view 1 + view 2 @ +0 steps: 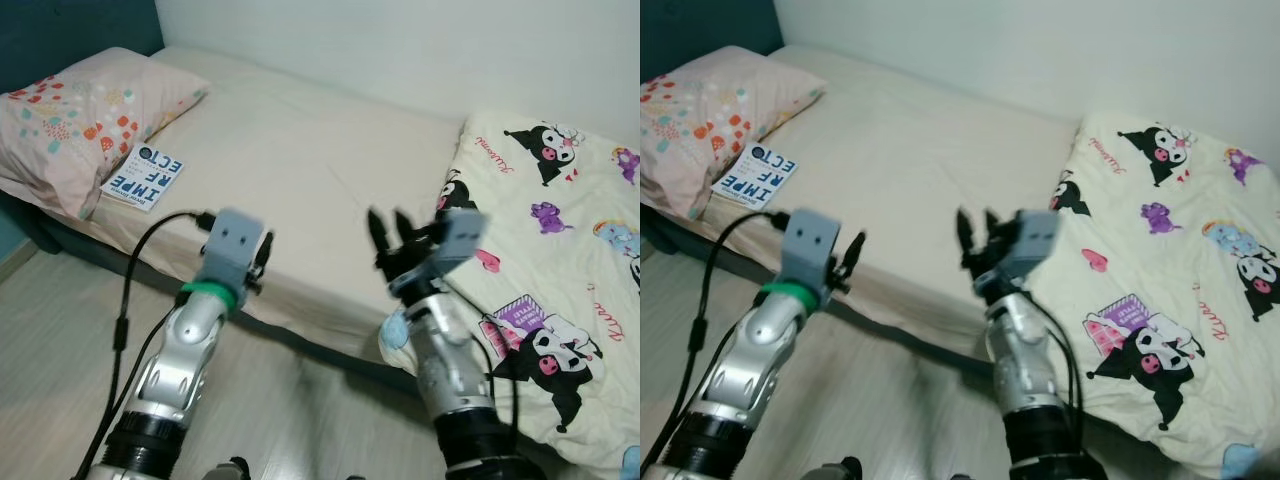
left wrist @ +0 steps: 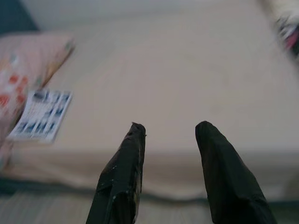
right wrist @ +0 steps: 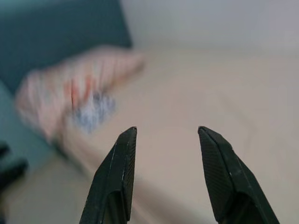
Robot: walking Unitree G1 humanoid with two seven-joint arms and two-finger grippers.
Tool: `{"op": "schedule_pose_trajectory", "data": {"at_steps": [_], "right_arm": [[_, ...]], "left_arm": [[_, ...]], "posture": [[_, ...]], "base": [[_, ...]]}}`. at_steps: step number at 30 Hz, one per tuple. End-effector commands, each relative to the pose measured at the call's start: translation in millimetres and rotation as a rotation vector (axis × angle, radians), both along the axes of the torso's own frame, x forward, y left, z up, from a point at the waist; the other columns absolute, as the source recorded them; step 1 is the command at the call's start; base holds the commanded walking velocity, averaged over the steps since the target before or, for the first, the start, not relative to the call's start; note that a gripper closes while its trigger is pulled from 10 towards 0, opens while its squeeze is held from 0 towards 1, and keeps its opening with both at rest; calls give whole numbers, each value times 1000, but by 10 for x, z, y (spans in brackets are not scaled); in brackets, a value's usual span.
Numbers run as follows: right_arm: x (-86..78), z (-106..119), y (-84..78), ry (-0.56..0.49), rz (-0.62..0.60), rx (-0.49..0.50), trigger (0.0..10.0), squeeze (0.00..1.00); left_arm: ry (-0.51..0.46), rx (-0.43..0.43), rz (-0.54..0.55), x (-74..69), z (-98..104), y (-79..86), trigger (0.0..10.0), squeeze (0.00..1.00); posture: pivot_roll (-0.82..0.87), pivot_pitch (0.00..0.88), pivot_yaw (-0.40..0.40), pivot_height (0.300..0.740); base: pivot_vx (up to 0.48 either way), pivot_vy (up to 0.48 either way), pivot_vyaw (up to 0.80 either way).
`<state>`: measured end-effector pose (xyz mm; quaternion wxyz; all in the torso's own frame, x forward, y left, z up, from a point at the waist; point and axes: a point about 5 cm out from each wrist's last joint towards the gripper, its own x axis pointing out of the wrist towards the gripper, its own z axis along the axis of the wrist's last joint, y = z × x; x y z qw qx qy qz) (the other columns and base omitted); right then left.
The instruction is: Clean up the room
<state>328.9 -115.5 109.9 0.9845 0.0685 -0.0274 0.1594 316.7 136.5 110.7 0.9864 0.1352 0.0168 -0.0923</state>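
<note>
A white book with blue lettering (image 1: 142, 177) lies on the beige bed (image 1: 300, 160), beside the pink patterned pillow (image 1: 80, 115) at the left end. A cream blanket printed with cartoon characters (image 1: 555, 260) is bunched over the bed's right part. My left gripper (image 1: 264, 252) is raised at the bed's front edge, open and holding nothing. My right gripper (image 1: 388, 234) is up near the blanket's left edge, open and holding nothing too. Through the left wrist view, the book (image 2: 41, 115) lies beyond the black fingers (image 2: 122, 172). The right wrist view shows the pillow (image 3: 79, 86), blurred.
A dark teal headboard (image 1: 70, 25) stands behind the pillow. A pale wall (image 1: 420, 45) runs along the bed's far side. Light wooden floor (image 1: 70, 320) lies in front of the bed, under my arms.
</note>
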Motion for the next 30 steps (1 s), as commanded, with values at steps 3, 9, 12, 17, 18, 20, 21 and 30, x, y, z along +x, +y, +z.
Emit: {"op": "schedule_pose_trajectory", "data": {"at_steps": [3, 9, 12, 17, 18, 20, 21, 30], "right_arm": [[-55, -296, -159, 104, -43, -98, 10000, 0], [-204, -677, -346, 286, -99, -16, 10000, 0], [-303, -830, -303, 352, -62, -12, 10000, 0], [-422, -984, -167, 416, 1, 16, 10000, 0], [-422, -984, -167, 416, 1, 16, 10000, 0], [-491, -1057, -75, 439, 62, -14, 10000, 0], [-541, -1103, -8, 449, 110, -49, 10000, 0], [-581, -1146, 46, 435, 81, -44, 10000, 0]], "left_arm": [[84, 58, 63, -66, -307, 160, 10000, 0], [270, 85, 246, -149, -722, 584, 10000, 0], [361, 53, 336, -220, -853, 816, 10000, 0], [479, 22, 412, -468, -1085, 1041, 10000, 0], [479, 22, 412, -468, -1085, 1041, 10000, 0], [523, -5, 429, -616, -1203, 1066, 10000, 0], [542, -24, 421, -710, -1274, 1033, 10000, 0], [515, -25, 415, -697, -1271, 1016, 10000, 0]], "posture": [[25, 49, 13, 740], [8, 49, 20, 740], [10, 54, 6, 740], [33, 64, -20, 740], [33, 64, -20, 740], [45, 72, -20, 740], [46, 71, -23, 740], [52, 70, -15, 740]], "base": [[0, 0, 0], [0, 0, 0], [0, 0, 0], [0, 0, 0], [0, 0, 0], [0, 0, 0], [0, 0, 0], [0, 0, 0]]}}
